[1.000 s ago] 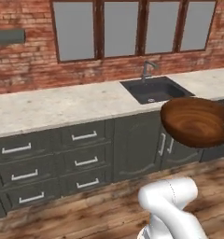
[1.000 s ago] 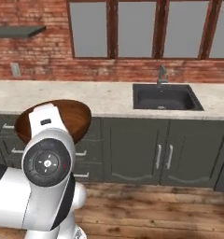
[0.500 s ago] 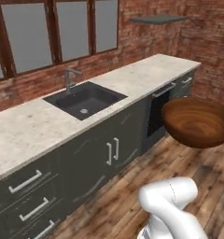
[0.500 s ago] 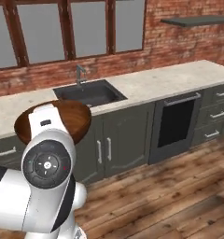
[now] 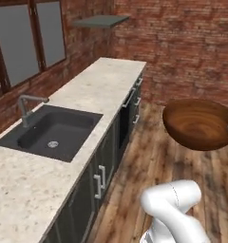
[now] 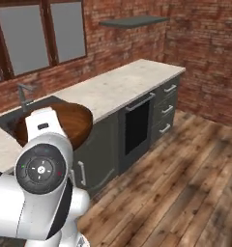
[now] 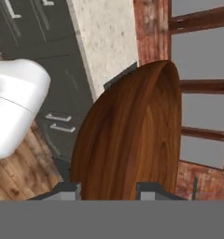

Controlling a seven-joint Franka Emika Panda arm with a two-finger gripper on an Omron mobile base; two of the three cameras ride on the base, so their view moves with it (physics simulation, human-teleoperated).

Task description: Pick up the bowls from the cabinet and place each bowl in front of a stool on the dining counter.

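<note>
One glossy reddish-brown wooden bowl (image 5: 199,124) hangs in the air over the floor, at the right of the left base view. In the right base view the bowl (image 6: 77,120) peeks out from behind my white arm. The hand view has the bowl (image 7: 132,135) seen edge-on, rising between my fingertips. My gripper (image 7: 109,189) is shut on the bowl's rim. The second bowl, the cabinet and the dining counter are out of view.
A beige worktop (image 5: 94,90) with a dark sink (image 5: 52,133) and tap (image 5: 25,107) runs along the brick wall. Below it are dark grey doors, a black oven front (image 6: 137,126) and drawers (image 6: 166,108). A grey shelf (image 6: 132,21) hangs high. Wooden floor (image 6: 181,173) lies open.
The whole scene has swept left across both base views, so the base has turned right along the worktop. The bowl stays in my gripper, held the same way.
</note>
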